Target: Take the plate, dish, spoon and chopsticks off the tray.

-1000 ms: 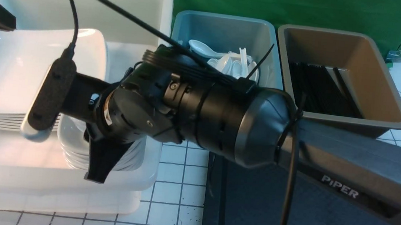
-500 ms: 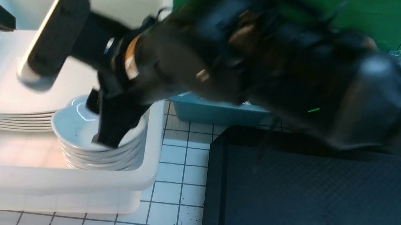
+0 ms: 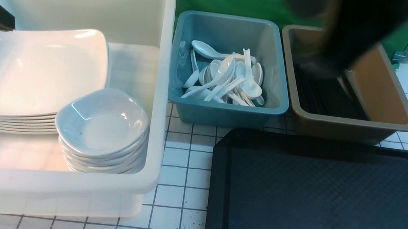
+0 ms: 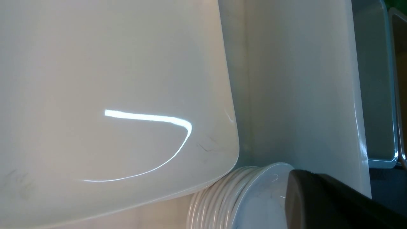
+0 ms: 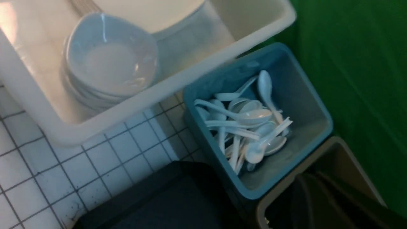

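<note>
white gridded tabletop (image 3: pixel 181 188), black tray (image 3: pixel 323 203) bare.
i saw plates (image 3: pixel 34 70) and dishes (image 3: pixel 102 126) stacked in the white tub (image 3: pixel 161 87); both my grippers were closed, holding nothing.

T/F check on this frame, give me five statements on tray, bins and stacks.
1. The tray has nothing lying on it. True.
2. The spoons sit in the brown tub. False: they are in the teal tub; the brown tub holds black chopsticks.
3. The stack of small dishes is inside the white bin, beside the stack of large plates. True.
4. The small dishes are stacked on top of the large plates. False: they form a separate stack that stands next to the plates.
5. The right arm hangs over the white bin. False: it is a blur above the brown tub.
</note>
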`<move>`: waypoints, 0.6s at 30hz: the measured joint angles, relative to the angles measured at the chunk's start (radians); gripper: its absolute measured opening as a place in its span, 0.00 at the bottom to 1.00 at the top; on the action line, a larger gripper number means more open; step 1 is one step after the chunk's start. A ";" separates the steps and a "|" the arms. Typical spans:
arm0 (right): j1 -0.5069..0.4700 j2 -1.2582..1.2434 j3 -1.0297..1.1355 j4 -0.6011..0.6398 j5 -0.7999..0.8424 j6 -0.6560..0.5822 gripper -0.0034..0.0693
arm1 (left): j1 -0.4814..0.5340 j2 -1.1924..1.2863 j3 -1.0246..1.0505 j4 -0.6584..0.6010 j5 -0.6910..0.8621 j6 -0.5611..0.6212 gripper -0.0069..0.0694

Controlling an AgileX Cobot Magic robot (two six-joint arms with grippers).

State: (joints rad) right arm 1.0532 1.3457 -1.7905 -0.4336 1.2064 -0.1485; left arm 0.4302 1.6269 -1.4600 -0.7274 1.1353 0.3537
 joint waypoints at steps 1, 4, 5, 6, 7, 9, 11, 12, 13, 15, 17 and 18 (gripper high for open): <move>0.000 -0.033 0.010 -0.003 0.001 0.016 0.06 | -0.001 0.000 0.000 0.000 0.000 0.000 0.12; 0.000 -0.164 0.062 -0.007 0.004 0.078 0.06 | -0.004 0.000 0.000 0.000 -0.001 0.000 0.12; 0.000 -0.208 0.085 -0.007 0.004 0.098 0.06 | -0.005 0.000 0.000 0.000 -0.001 0.000 0.12; 0.000 -0.243 0.105 -0.007 0.004 0.114 0.06 | -0.009 0.000 0.000 0.000 -0.002 0.000 0.12; 0.000 -0.286 0.134 -0.011 0.005 0.135 0.06 | -0.014 0.000 0.000 0.000 -0.004 0.000 0.12; 0.000 -0.373 0.202 -0.012 0.005 0.177 0.06 | -0.026 0.000 0.000 0.000 -0.013 0.000 0.12; 0.000 -0.452 0.279 -0.013 0.000 0.211 0.06 | -0.042 0.000 0.000 0.000 -0.019 0.000 0.12; 0.000 -0.495 0.329 -0.015 -0.012 0.231 0.06 | -0.050 0.000 0.000 0.000 -0.022 0.000 0.12; 0.000 -0.529 0.373 -0.015 -0.028 0.248 0.06 | -0.056 0.000 0.000 0.001 -0.024 0.000 0.12; 0.000 -0.602 0.484 -0.015 -0.085 0.286 0.06 | -0.075 0.000 0.000 0.012 -0.028 0.000 0.12; 0.000 -0.653 0.579 -0.014 -0.151 0.328 0.06 | -0.087 0.000 0.000 0.026 -0.029 0.000 0.12; 0.000 -0.701 0.681 -0.014 -0.237 0.370 0.05 | -0.102 0.000 0.000 0.039 -0.029 -0.005 0.12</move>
State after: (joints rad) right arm 1.0532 0.6450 -1.1093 -0.4475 0.9693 0.2219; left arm 0.3279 1.6269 -1.4600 -0.6885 1.1066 0.3484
